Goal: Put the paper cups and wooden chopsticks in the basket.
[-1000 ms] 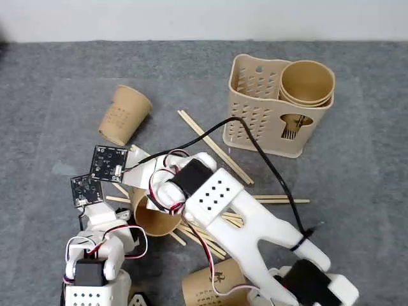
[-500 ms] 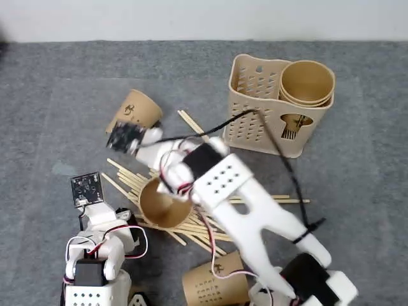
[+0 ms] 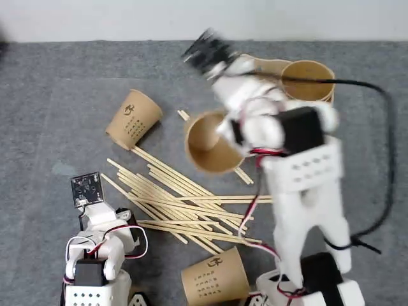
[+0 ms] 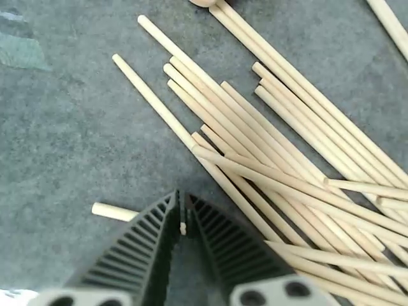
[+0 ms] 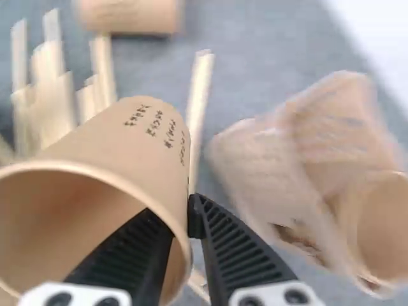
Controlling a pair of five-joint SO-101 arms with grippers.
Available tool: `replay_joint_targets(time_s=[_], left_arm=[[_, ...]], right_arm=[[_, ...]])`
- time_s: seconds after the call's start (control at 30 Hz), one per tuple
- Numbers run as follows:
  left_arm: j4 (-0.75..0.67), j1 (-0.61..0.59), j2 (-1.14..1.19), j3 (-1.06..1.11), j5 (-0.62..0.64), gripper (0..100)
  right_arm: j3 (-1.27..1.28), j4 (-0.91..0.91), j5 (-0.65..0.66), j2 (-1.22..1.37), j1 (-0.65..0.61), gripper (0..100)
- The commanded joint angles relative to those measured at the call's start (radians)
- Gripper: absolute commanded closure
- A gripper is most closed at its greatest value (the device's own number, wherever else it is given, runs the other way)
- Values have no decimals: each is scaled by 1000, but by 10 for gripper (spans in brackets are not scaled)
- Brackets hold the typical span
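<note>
My right gripper (image 5: 189, 208) is shut on the rim of a brown paper cup (image 5: 95, 185), one finger inside and one outside. In the high view that cup (image 3: 209, 143) hangs in the air just left of the perforated beige basket (image 3: 266, 64), which the right arm largely hides. Stacked cups (image 3: 309, 80) sit in the basket's right compartment. A second cup (image 3: 134, 119) lies on its side at the left, a third cup (image 3: 213, 280) at the front. Wooden chopsticks (image 3: 178, 204) are strewn across the middle. My left gripper (image 4: 182, 207) is shut and holds nothing, beside the chopsticks' ends (image 4: 255, 140).
A grey cloth (image 3: 57, 115) covers the table, with a pale wall strip (image 3: 95, 19) along the far edge. The left arm (image 3: 95, 255) sits low at the front left. A black cable (image 3: 382, 159) loops out to the right of the right arm.
The right arm lifted the cup off the chopstick pile and swung it up and right, to the basket. The pile is now uncovered. The left arm stayed still.
</note>
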Motion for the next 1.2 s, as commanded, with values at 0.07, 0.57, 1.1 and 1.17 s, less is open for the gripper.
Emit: replay_joint_targets(time_s=[0.07,0.57,1.1,1.17], left_arm=[[5,0,2,-7,6,986],[5,0,2,-7,6,986],[5,0,2,-7,6,986],[5,0,2,-7,6,986]], right_arm=[[-187,-18,-12,-50,194,991],[-187,-150,-54,62,496,991],[-192,-306,-55,200,496,827],[-192,-374,-55,231,478,785]])
